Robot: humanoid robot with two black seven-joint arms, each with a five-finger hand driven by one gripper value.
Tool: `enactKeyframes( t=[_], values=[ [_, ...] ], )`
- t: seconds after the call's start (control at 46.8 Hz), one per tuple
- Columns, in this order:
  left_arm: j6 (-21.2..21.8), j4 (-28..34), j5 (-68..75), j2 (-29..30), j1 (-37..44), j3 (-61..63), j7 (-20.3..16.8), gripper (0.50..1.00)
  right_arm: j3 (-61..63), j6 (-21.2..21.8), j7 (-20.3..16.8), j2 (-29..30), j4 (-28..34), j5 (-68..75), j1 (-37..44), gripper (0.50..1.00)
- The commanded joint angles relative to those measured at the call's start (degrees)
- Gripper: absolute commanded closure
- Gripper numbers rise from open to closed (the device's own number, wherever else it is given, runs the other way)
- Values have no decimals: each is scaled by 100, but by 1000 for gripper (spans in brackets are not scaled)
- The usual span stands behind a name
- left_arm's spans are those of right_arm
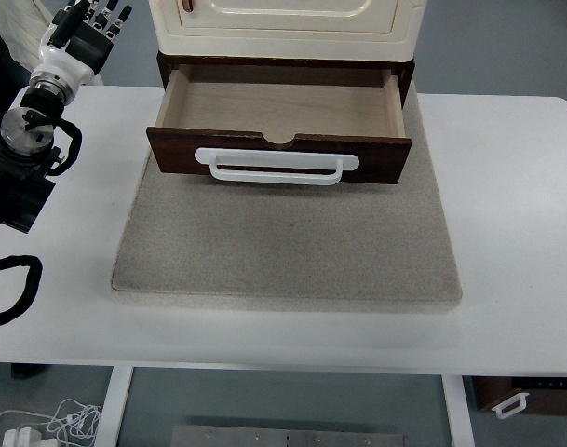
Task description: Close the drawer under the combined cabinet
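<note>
A cream cabinet stands at the far edge of a grey mat. Under it a dark wood drawer is pulled out toward me. The drawer is empty inside and has a white bar handle on its front. My left hand is raised at the top left, well to the left of the cabinet, with fingers spread and holding nothing. My left arm runs down the left edge. The right arm does not show.
The mat lies on a white table. Black cables loop at the left edge. A dark box with a white handle sits on the floor at the bottom right. White cords lie on the floor at the bottom left.
</note>
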Motion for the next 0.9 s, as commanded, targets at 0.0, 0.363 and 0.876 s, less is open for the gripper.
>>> enactKeyframes(
  t=[0.0,0.363,0.876],
  values=[
    [-6,1,-4,1,1,1,1,500,0,0,0,0,1,-1,0,548],
    [2,10,-13,1,1,-7,-26,500,0,0,0,0,-7,-1,0,548],
    [-77,-8,22,71,-43,1,-8,500,0,0,0,0,1,-1,0,548]
  ],
)
